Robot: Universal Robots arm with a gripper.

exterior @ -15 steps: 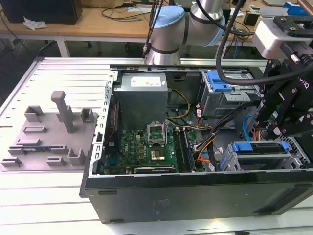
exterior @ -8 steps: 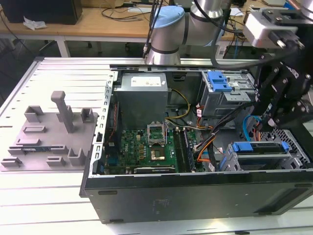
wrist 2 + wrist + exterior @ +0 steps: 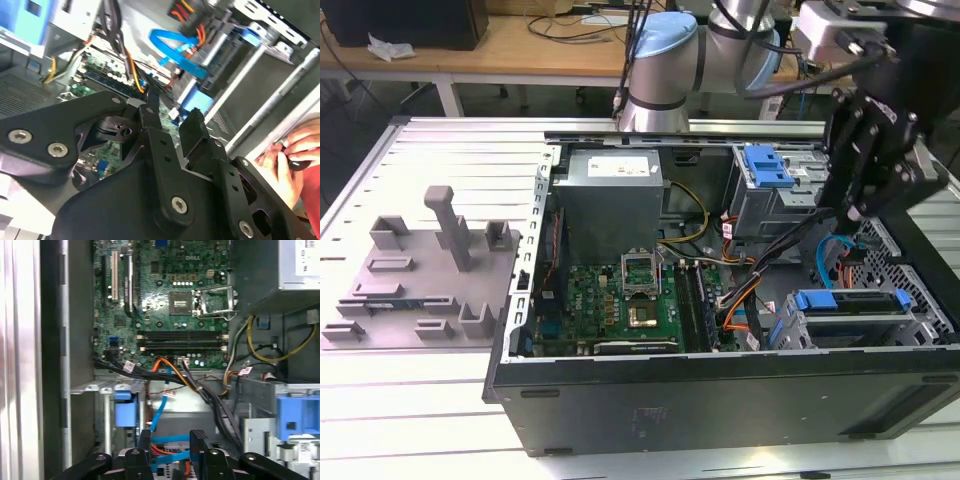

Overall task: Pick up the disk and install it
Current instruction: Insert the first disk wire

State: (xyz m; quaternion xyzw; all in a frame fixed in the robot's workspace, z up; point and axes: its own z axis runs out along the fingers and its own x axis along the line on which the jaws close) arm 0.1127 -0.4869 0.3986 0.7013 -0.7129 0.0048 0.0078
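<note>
Hovering the gripper (image 3: 855, 212) over the open computer case (image 3: 720, 400), fingers (image 3: 197, 442) standing apart and clamping nothing, above a blue cable (image 3: 156, 417). Seeing the disk (image 3: 767, 168) sitting blue-framed in the drive cage (image 3: 790, 205) away from the power supply (image 3: 610, 190), apart from the gripper. Noticing a person's hand (image 3: 292, 150) near the case in the second wrist view.

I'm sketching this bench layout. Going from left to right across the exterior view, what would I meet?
First the grey moulded fixture → silver power supply → drive cage with a blue latch → end effector.
</note>
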